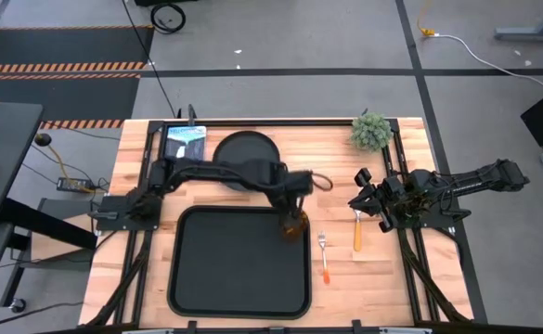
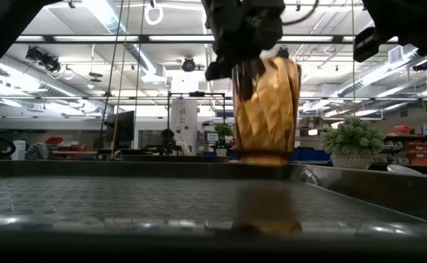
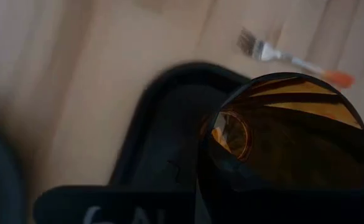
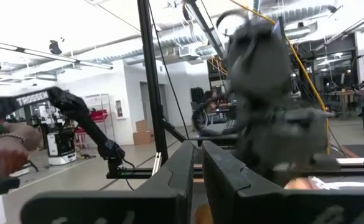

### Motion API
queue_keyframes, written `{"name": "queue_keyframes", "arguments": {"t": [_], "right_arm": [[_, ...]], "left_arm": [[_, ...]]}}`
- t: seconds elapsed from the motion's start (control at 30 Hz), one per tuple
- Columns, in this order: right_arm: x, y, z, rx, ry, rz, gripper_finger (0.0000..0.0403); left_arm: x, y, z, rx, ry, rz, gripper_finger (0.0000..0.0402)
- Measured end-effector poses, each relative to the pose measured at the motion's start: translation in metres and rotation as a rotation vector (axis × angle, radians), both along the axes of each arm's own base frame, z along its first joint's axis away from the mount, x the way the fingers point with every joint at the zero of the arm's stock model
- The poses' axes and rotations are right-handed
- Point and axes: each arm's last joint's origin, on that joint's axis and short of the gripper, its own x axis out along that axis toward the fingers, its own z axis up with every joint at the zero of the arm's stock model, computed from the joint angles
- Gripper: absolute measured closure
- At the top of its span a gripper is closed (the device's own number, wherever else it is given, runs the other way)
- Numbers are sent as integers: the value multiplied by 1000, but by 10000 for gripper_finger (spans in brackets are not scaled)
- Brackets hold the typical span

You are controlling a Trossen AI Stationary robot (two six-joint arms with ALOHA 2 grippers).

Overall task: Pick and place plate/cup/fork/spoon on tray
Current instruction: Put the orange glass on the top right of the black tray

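My left gripper (image 1: pixel 294 215) is shut on the amber cup (image 1: pixel 295 227), which is upright over the far right corner of the black tray (image 1: pixel 239 306). The low view shows the cup (image 2: pixel 266 109) low over the tray floor (image 2: pixel 125 197); whether it touches, I cannot tell. The round black plate (image 1: pixel 245 148) lies on the table beyond the tray. The fork (image 1: pixel 324 252) and the spoon (image 1: pixel 356 234) lie on the table right of the tray. My right gripper (image 1: pixel 364 199) hovers by the spoon's bowl end with its fingers close together, touching nothing that shows. My left gripper holds the cup by its rim (image 2: pixel 244 69), coming from above and pointing down. One dark finger (image 2: pixel 247 82) shows through the amber wall inside the cup, and the other seems to be outside. The cup hangs upright below the fingers, its open mouth (image 3: pixel 294 99) up.
A small potted plant (image 1: pixel 371 132) stands at the table's far right. A flat box (image 1: pixel 186 141) lies at the far left beside the plate. The fork (image 3: pixel 275 56) lies close to the tray's right edge.
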Motion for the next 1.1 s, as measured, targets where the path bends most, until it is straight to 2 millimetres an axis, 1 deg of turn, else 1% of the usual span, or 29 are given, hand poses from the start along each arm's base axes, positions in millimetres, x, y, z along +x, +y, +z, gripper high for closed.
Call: {"name": "queue_keyframes", "arguments": {"t": [0.1, 0.4, 0.63, 0.73, 0.93, 1.1], "right_arm": [[0, 0, 0, 0, -1, 0, 362], [0, 0, 0, 10, 3, 4, 362], [0, 0, 0, 10, 3, 5, 362], [0, 0, 0, 10, 4, 5, 362], [0, 0, 0, 10, 4, 6, 362], [0, 0, 0, 10, 4, 6, 362]], "left_arm": [[5, -5, -16, 14, 34, -4, 388], [8, -4, -17, 109, 15, 31, 375], [9, -3, -17, 123, 4, 35, 370], [10, -3, -19, 125, 7, 39, 353], [10, -4, -20, 122, 10, 38, 306], [9, -4, -19, 118, 12, 42, 282]]}}
